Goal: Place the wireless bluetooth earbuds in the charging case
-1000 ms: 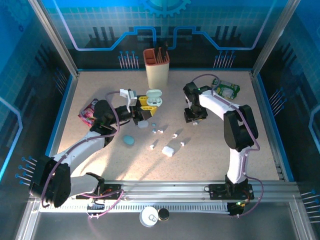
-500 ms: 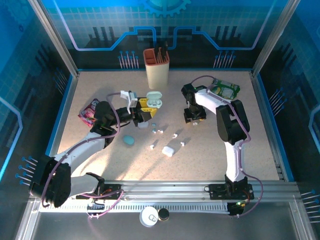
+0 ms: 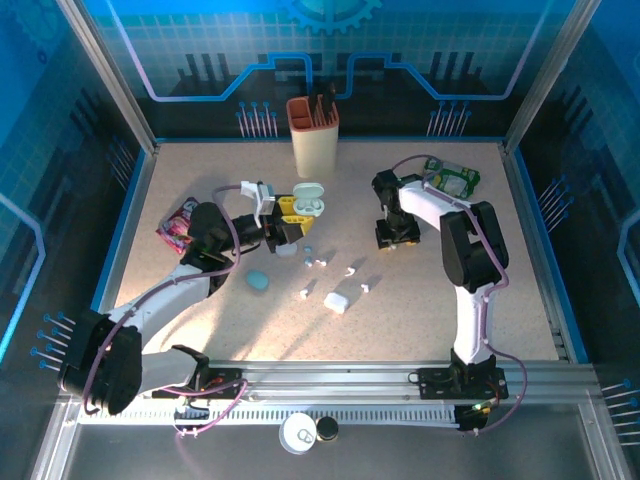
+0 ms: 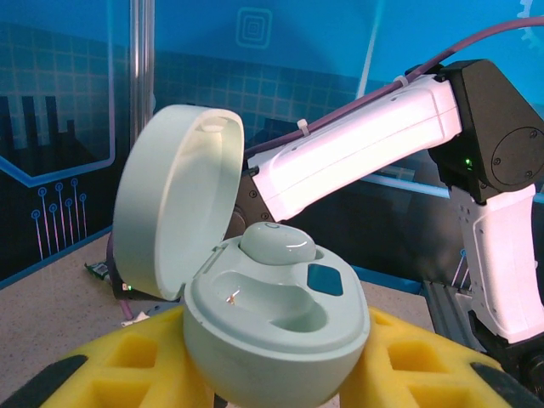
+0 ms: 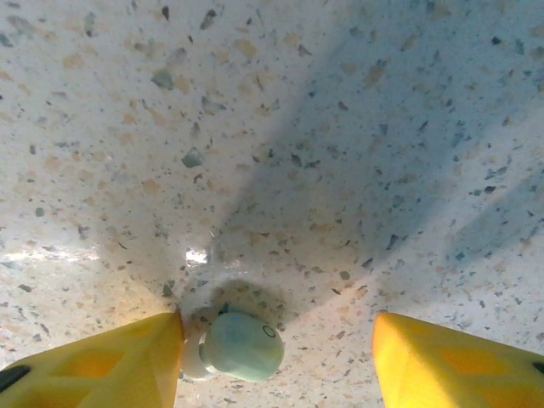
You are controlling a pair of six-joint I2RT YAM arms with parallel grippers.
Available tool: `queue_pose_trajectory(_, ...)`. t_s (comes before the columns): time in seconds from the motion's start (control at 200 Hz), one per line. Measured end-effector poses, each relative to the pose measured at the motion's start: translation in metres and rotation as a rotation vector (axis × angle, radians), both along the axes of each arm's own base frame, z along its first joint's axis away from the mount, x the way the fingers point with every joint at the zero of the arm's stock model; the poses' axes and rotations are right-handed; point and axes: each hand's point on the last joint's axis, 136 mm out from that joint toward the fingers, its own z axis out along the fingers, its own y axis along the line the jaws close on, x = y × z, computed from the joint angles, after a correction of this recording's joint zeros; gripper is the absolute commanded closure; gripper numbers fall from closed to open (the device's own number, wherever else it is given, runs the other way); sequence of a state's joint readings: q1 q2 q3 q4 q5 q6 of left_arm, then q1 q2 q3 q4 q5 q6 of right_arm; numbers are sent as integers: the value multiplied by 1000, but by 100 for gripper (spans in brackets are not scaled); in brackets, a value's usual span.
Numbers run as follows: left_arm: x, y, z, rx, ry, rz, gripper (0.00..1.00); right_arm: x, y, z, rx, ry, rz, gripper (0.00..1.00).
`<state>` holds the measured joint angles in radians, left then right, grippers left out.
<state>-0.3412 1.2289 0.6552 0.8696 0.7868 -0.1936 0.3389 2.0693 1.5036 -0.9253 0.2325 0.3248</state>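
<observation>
Speckled tabletop point(image 5: 340, 127) under right gripper point(image 5: 276, 344): fingers apart, nothing gripped. Loose earbud point(image 5: 242, 344) lies between them, off-centre, touching one finger point(image 5: 110, 365), long axis roughly across the gap. Needs centring before closing, I'd say. Left gripper point(image 4: 272, 378) is clamped on the open charging case point(image 4: 272, 323), one seated bud point(image 4: 276, 245) inside, other socket free

Pretty sure I live in a robotics lab, in some kind of enclosed test cell. Aluminium frame posts point(image 3: 110, 78) box me in, and the blue see-through panels point(image 3: 420, 40) all round are printed with gear and circuit-board graphics. My left arm point(image 3: 165, 290) and right arm point(image 3: 425, 205) are bolted to a metal rail point(image 3: 340, 375) at the near edge of a speckled tabletop point(image 3: 420, 310). There's a purple cable point(image 4: 501, 34) zip-tied along my right arm too.
</observation>
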Motion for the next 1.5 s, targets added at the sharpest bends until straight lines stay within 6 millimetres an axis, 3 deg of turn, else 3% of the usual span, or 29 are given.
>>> queue_pose_trajectory(0.345,0,0,0,0,0,0,63,-21,-17,1,-42,51,-11,40)
queue_pose_trajectory(0.575,0,0,0,-1,3,-1,63,-24,-26,5,-65,57,-13,39)
queue_pose_trajectory(0.76,0,0,0,-4,10,-1,63,-23,-18,16,-63,22,16,40)
queue_pose_trajectory(0.94,0,0,0,-4,9,-1,64,-24,5,25,-97,-32,60,46)
queue_pose_trajectory(1.071,0,0,0,-4,9,-1,64,-16,11,30,-136,-74,41,52)
queue_pose_trajectory(1.231,0,0,0,-4,9,-1,63,-2,10,26,-175,-97,14,60)
queue_pose_trajectory(1.501,0,0,-2,-2,14,-1,64,8,9,15,-222,-78,12,66)
